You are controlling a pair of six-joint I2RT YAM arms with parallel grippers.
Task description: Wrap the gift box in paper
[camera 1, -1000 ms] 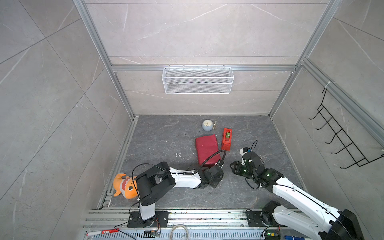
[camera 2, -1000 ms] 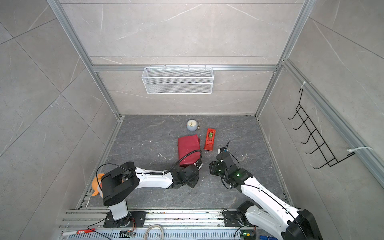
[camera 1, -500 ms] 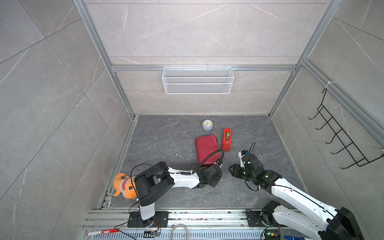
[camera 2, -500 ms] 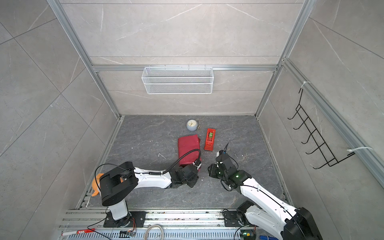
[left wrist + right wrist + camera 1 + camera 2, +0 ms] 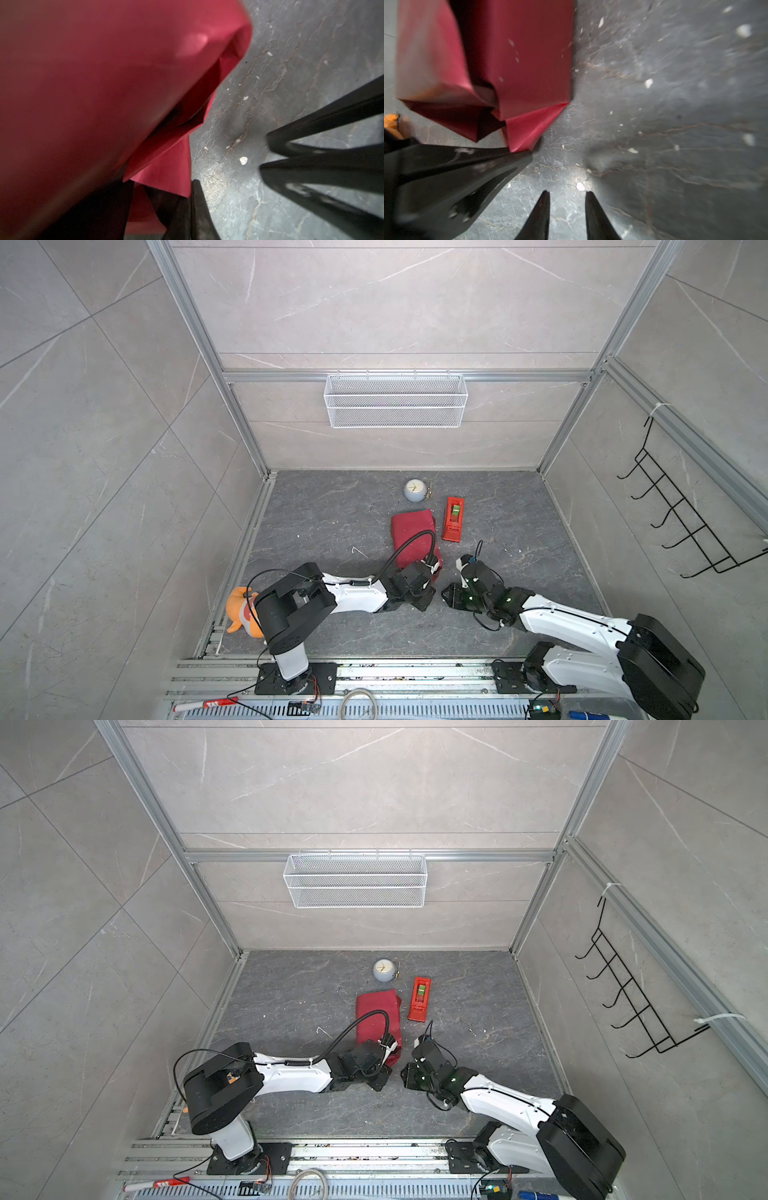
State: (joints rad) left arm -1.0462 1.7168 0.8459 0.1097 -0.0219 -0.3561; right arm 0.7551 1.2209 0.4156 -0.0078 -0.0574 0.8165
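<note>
The paper [image 5: 412,531] covers the gift box; the left gripper [image 5: 521,158] pinches its unsealed end flap, and the right gripper [image 5: 568,199] has its fingers apart, empty.

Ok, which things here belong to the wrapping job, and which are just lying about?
Job: dark maroon wrapping paper, folded round the hidden box; red plastic tape dispenser.
Lying about: small round grey clock; orange plush toy; white wire basket; black hook rack.

On the bench [image 5: 324,522], a round clock [image 5: 414,490] stands near a red tape dispenser [image 5: 453,519]; an orange plush toy [image 5: 237,609] lies at the left edge.
</note>
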